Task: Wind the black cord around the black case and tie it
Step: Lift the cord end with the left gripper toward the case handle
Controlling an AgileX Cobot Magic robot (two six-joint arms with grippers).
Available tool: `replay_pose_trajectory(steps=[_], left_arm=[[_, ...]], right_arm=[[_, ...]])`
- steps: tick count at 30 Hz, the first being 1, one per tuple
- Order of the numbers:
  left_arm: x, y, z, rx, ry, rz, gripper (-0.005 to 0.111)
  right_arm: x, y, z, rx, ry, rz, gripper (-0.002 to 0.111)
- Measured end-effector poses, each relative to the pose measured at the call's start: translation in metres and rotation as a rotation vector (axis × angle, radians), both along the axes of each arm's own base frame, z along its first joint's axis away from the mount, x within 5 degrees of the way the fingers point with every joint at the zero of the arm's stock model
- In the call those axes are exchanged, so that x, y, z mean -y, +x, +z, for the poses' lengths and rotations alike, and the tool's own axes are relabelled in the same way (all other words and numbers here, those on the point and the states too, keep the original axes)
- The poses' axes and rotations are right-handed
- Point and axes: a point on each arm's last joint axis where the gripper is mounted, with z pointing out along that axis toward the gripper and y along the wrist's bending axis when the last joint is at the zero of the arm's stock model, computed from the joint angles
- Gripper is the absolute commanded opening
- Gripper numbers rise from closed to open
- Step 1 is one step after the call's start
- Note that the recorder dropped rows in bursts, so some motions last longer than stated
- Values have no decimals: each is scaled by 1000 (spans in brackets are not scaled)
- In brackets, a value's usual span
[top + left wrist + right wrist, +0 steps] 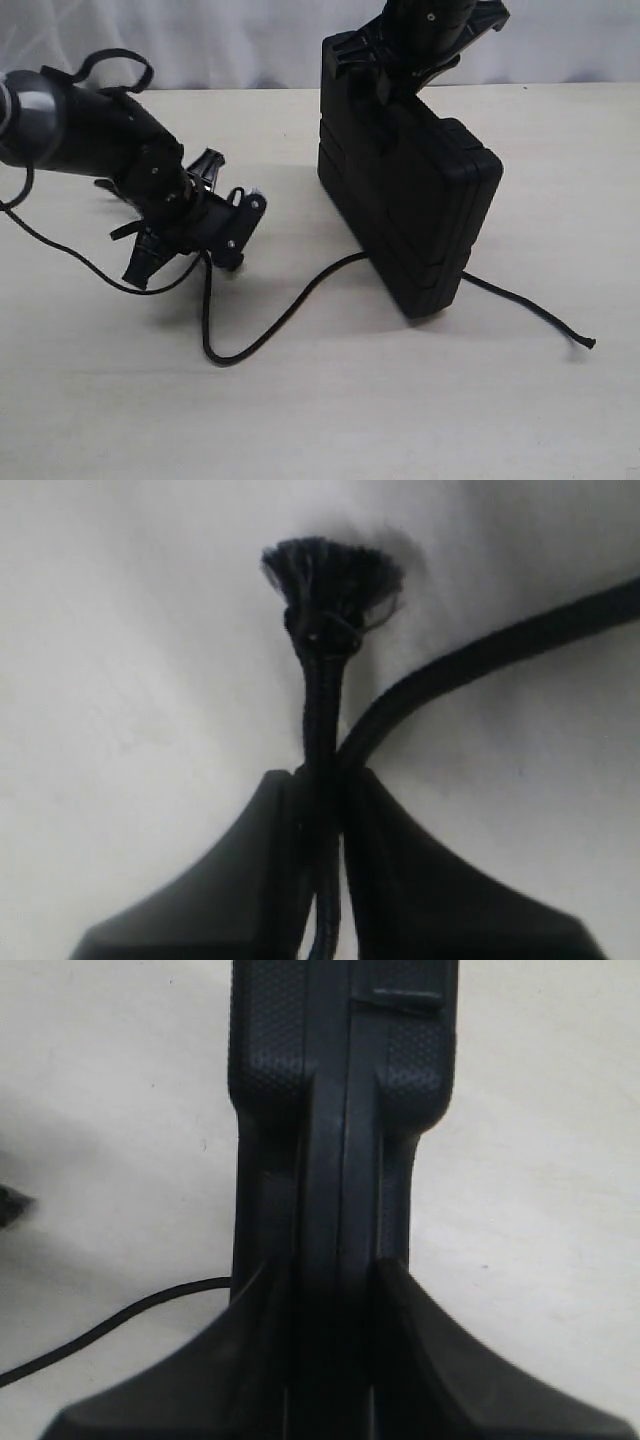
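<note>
Between left gripper (322,810) jaws: black cord (322,710).

Beige tabletop (330,420), white curtain (220,40) behind

Black cord (322,710): braided fibre, matt, frayed tuft at end. Black case (420,200): moulded plastic, matt, pebbled texture along the edge. Table (300,420): smooth, pale, matt.
</note>
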Motion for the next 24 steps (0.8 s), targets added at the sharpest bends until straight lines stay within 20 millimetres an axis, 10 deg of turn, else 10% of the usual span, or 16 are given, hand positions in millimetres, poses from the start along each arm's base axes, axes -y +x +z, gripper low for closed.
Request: replay_pose_trajectory(steps=[6,12,24], left_arm=[[22,-7,5,104,213,-327,1],[44,-20,5,128,220,-404,53],[33,-22,31,200,-237,761,55]], right_arm=[[0,-1,-2,1,-2,7,4],[0,-1,-2,1,-2,7,4],[0,-1,-2,1,1,9,4]])
